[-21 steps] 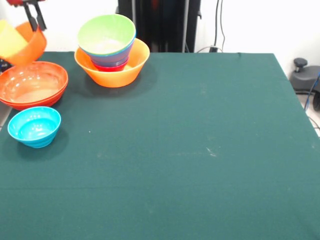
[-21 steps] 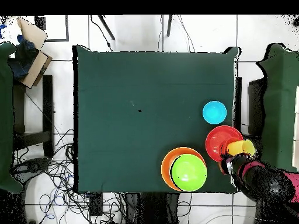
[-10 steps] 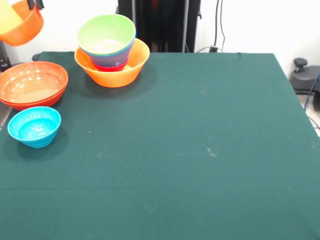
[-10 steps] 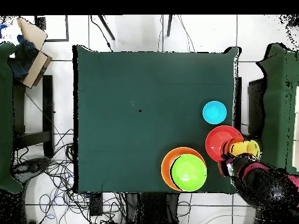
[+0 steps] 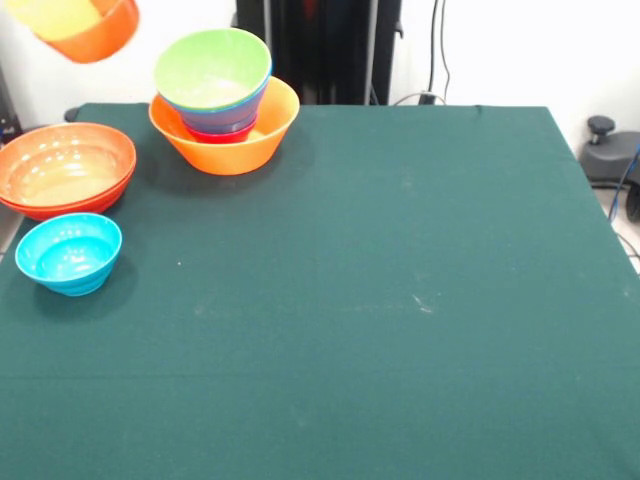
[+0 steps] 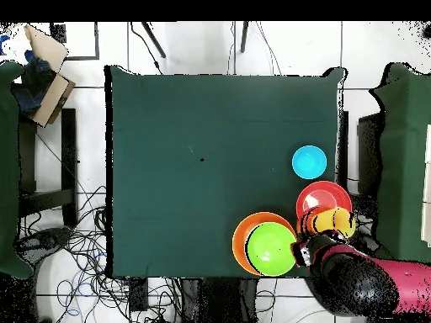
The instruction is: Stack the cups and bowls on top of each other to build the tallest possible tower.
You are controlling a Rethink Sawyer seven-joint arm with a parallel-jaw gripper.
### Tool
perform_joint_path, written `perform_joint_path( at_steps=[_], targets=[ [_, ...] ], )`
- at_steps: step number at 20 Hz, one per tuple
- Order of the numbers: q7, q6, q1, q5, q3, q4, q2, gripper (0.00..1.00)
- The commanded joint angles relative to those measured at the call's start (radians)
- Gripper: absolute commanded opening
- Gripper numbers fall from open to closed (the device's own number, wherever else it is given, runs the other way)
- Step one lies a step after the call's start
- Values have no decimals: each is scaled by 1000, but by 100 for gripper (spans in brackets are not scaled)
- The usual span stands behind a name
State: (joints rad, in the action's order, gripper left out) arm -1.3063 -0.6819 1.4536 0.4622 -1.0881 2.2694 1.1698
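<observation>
The tower stands close to the table's back edge in the front view: a wide light-orange bowl at the bottom, a red and a blue bowl nested in it, and a lime green bowl on top. Seen from the front, a large red-orange bowl sits to the left of the tower, right at the table's side edge, and a small cyan bowl lies just in front of that, also near the edge. All the table from the tower rightward and forward is bare green cloth.

Up and to the left of the tower, off the cloth and in the air, hangs a small orange bowl, tilted, with the pale-yellow cup lying inside it. In the overhead view this pair shows mostly inside the table's side edge, just beside the red-orange bowl and near the tower. The hand sits right by the lifted bowl, at the end of the black and red arm; I cannot tell how wide it stands or exactly where it grips.
</observation>
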Motion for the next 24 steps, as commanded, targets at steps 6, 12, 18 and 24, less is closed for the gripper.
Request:
perform_joint_path(
  at_steps=[6, 12, 18, 24],
  targets=[
    [-175, 150, -177, -26, 63, 155, 82, 0],
    [-198, 184, -240, -2, 137, 148, 56, 0],
    [-206, 208, -281, 26, 197, 139, 35, 0],
    [-195, 228, -311, 32, 245, 134, 21, 100]
  ],
)
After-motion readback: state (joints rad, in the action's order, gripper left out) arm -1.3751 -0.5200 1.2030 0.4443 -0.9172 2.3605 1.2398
